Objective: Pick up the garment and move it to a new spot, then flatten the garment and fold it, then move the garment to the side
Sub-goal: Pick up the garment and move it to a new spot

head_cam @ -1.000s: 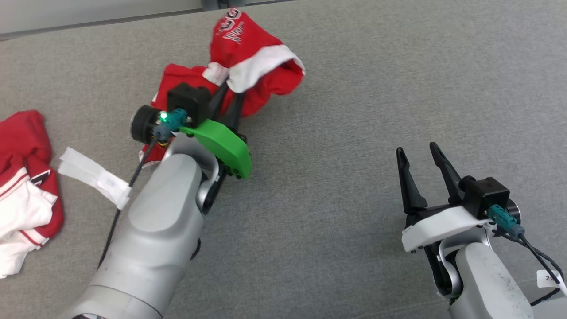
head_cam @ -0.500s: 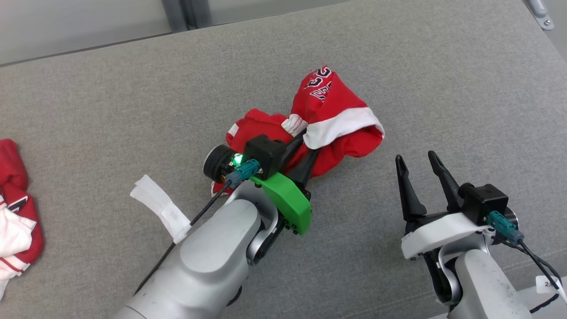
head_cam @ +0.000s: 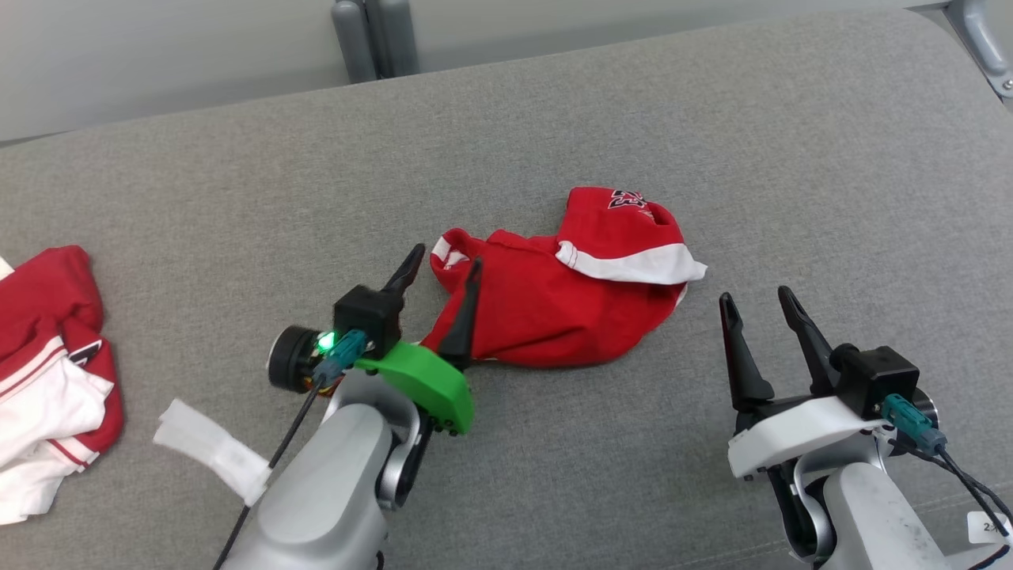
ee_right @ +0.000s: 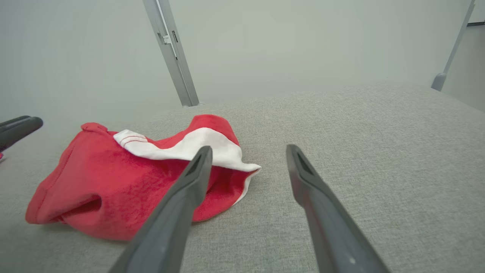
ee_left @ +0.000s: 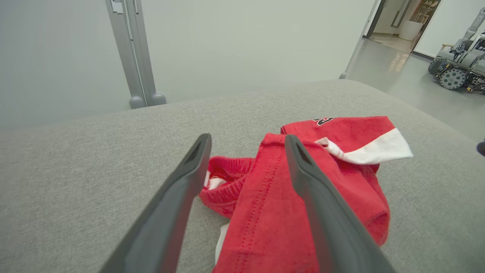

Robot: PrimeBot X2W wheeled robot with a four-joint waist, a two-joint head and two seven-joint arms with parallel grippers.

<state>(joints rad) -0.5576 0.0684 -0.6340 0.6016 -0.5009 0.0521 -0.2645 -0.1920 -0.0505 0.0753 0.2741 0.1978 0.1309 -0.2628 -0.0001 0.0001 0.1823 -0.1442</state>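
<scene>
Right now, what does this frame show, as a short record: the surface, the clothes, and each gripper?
surface: grey fabric top
shirt: red with white trim, crumpled, lying near the middle of the surface
other clothing: red-and-white heap at the left edge, well apart from the shirt
left gripper: open, straddling the shirt's left end, not clamped on it
right gripper: open, holding nothing, apart from the shirt on its right

A bunched red garment (head_cam: 554,317) lies mid-table (head_cam: 712,119); the left gripper (head_cam: 445,260), jaws wide, straddles its left end; the right gripper (head_cam: 756,298) stands open just beside it; a red-and-white T-shirt (head_cam: 47,372) lies far left.
</scene>
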